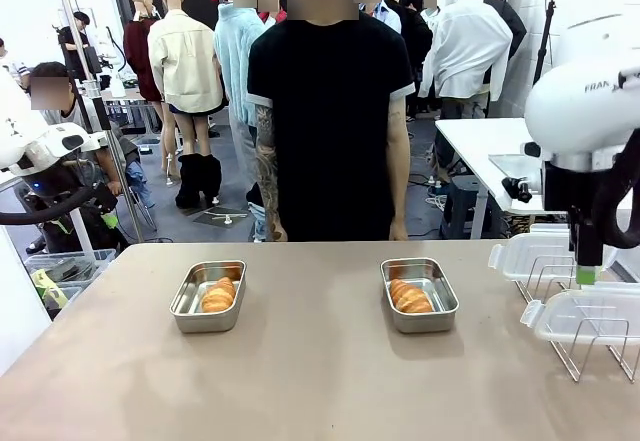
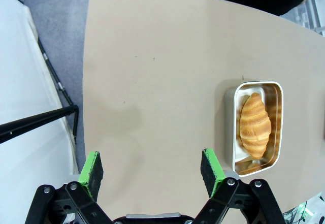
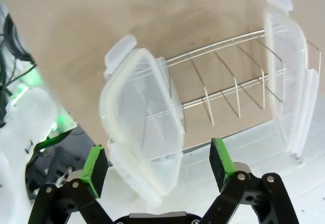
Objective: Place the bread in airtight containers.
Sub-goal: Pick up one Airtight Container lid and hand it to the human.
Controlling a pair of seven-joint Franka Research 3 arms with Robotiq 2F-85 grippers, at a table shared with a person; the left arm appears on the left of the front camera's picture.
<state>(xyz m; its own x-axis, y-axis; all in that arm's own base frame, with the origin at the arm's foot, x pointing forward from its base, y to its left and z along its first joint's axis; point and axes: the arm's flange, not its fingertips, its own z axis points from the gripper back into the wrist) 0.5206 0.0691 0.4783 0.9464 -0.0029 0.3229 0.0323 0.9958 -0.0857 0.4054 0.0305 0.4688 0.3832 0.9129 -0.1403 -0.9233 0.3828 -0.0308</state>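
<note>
Left of the wire rack (image 1: 572, 361), two croissants (image 1: 218, 295) lay one apiece in uncovered steel pans (image 1: 205, 325), awaiting sealing; two clear lids (image 1: 590, 313) stood edgewise in the rack for pinching, right gripper (image 3: 157, 155) gaping above them, left gripper (image 2: 151, 162) gaping, empty, far left.

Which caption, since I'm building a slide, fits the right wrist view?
Open right gripper poised above a clear lid standing in a wire rack, second lid beyond.
</note>
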